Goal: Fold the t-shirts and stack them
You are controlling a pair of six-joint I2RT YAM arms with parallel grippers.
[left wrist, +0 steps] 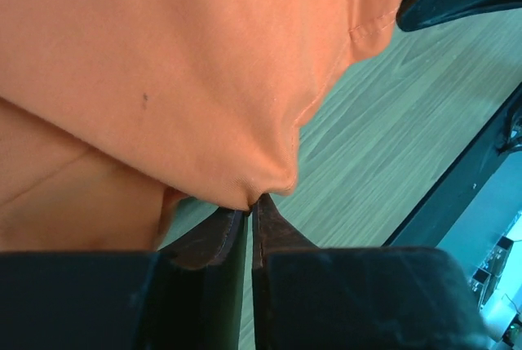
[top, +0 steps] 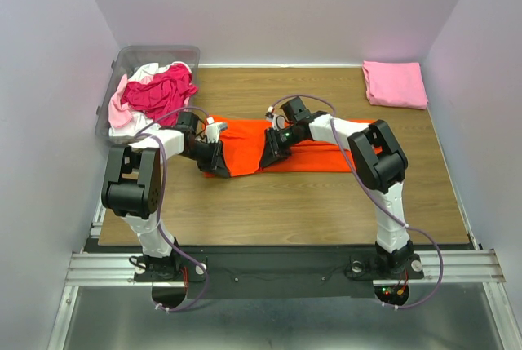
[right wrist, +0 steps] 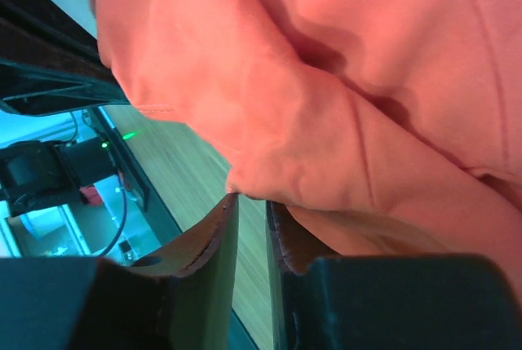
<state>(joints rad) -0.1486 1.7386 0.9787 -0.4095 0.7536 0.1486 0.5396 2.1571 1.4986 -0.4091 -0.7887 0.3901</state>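
Note:
The bright orange t-shirt point(top: 245, 144) lies across the middle of the table, partly folded. My left gripper point(top: 215, 162) is at its near left corner, and the left wrist view shows it point(left wrist: 251, 200) shut on a pinch of the orange cloth point(left wrist: 204, 64), held just above the wood. My right gripper point(top: 267, 159) is at the near edge about mid-shirt. Its jaws point(right wrist: 251, 203) are still part open at a fold of the orange cloth point(right wrist: 326, 81). A folded light pink t-shirt point(top: 395, 83) lies at the far right corner.
A clear plastic bin point(top: 130, 58) stands at the far left corner, holding a crumpled magenta shirt point(top: 163, 89) and pale pink and white shirts point(top: 121, 109). Bare wood runs along the near strip of the table point(top: 285, 211). Walls close in on three sides.

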